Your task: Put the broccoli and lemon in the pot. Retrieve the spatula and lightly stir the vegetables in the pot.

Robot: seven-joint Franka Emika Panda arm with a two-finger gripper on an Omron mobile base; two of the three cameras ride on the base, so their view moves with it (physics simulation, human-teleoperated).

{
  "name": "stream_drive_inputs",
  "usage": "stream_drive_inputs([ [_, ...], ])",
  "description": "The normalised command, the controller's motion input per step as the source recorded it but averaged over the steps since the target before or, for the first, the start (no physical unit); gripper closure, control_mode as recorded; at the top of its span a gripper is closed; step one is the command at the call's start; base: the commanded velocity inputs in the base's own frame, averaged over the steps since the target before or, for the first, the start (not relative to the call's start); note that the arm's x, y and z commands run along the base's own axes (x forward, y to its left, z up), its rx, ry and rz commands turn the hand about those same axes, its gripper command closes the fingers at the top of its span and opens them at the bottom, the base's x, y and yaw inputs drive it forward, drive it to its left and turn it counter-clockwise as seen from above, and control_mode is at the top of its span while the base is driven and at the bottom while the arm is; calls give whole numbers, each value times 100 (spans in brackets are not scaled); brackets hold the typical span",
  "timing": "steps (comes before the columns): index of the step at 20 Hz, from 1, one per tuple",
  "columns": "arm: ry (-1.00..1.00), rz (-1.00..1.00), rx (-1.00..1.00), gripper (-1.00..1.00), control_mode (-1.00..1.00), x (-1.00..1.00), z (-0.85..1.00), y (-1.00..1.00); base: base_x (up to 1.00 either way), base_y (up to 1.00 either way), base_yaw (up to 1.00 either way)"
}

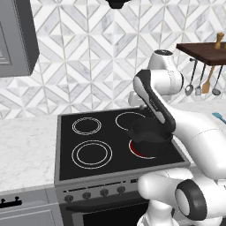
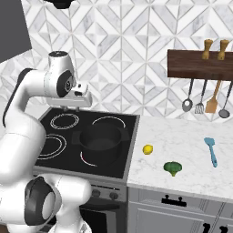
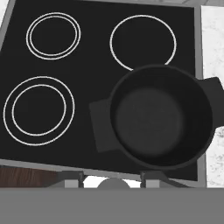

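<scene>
You have the black cooktop (image 2: 68,136) as the biggest thing before you, with white burner rings across it. The marble tabletop (image 2: 182,145) runs off from it toward 3 o'clock in the right base view. The pot (image 2: 101,143) stands on the front right burner, near the cooktop's right edge, and its inside is bare. Your hand (image 2: 78,108) hangs above the rear of the cooktop, at about 11 o'clock from the pot and apart from it; you cannot tell how far its fingers are parted, and nothing shows between them. The spatula (image 2: 210,150) lies flat on the tabletop well to the pot's 3 o'clock. The broccoli (image 2: 173,168) sits toward the tabletop's front edge, at 4 o'clock from the pot. The lemon (image 2: 147,149) rests just beside the cooktop's right edge.
</scene>
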Motion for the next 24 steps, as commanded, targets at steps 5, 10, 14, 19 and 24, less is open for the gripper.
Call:
stream_drive_inputs([
  [5, 0, 0, 0, -100, -100, -33, -5, 0, 0, 0, 0],
  [10, -4, 0, 0, -100, -100, -89, -2, -19, 0, 0, 0],
  [14, -1, 0, 3, -100, -100, -68, 0, -64, 0, 0, 0],
  [19, 0, 0, 6, -100, -100, -54, 0, -83, 0, 0, 0],
  [24, 0, 0, 1, -100, -100, -29, 0, -78, 0, 0, 0],
])
